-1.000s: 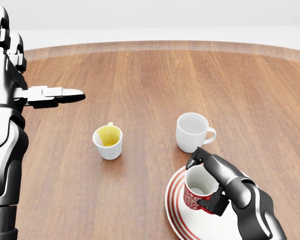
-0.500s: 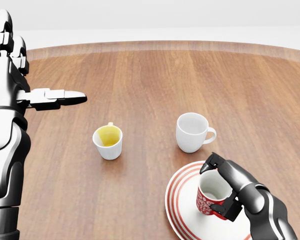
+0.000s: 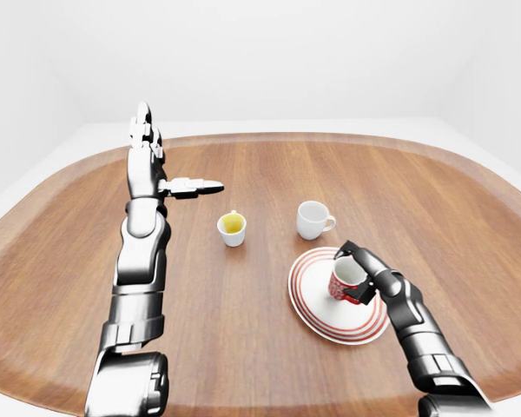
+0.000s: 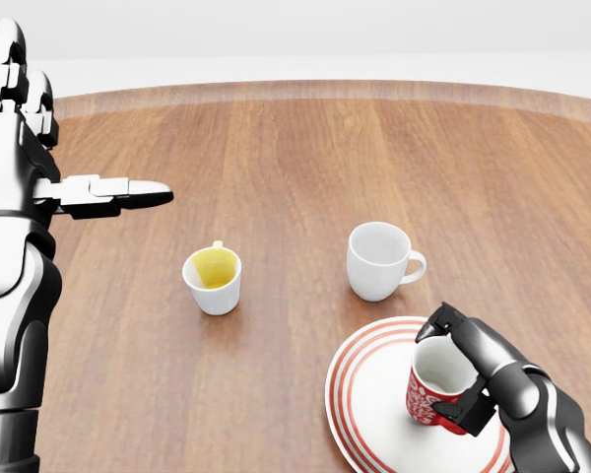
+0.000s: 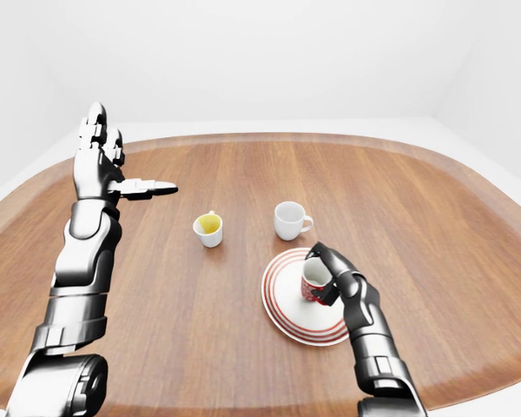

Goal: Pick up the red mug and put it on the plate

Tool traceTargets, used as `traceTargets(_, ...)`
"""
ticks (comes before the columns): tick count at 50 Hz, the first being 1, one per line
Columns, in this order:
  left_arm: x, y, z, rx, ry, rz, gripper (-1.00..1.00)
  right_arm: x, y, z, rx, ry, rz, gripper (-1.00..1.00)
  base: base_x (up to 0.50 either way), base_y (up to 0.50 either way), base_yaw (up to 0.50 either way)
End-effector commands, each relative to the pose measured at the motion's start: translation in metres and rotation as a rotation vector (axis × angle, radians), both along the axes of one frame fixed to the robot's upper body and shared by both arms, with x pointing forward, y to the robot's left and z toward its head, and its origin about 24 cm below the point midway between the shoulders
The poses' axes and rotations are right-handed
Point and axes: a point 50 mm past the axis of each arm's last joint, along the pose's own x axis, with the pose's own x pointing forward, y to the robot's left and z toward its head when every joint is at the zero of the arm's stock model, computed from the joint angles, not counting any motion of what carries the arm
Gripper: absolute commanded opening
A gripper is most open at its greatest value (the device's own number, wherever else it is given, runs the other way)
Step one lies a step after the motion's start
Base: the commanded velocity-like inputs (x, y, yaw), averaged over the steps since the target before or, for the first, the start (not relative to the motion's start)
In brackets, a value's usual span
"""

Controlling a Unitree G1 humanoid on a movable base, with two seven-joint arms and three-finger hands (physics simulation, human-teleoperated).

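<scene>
Right hand (image 4: 453, 370): closed around the red mug (image 4: 435, 389), held over the plate (image 4: 374, 414).
Left hand (image 4: 39, 148): raised, fingers straight and together, holding nothing.

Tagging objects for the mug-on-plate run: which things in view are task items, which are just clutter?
Task items: red mug, held by the right hand over the striped plate.

Clutter: white mug; yellow-lined cup; left hand, raised, open, holding nothing.
</scene>
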Motion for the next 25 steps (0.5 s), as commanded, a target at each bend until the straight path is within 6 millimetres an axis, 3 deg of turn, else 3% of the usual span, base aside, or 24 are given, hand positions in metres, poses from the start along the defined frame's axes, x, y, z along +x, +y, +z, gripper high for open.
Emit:
traceTargets(1,-0.0022,-0.0003,0.0026,0.004,-0.015,-0.002,1.0,0.0015,-0.0119,-0.0031,-0.023,0.015,-0.046,-1.0,0.0,0.0,0.0)
traceTargets(25,-0.0073,-0.0023,0.011,0.01,-0.058,-0.009,1.0,0.0068,-0.006,-0.0075,-0.006,0.02,-0.058,-1.0,0.0,0.0,0.0)
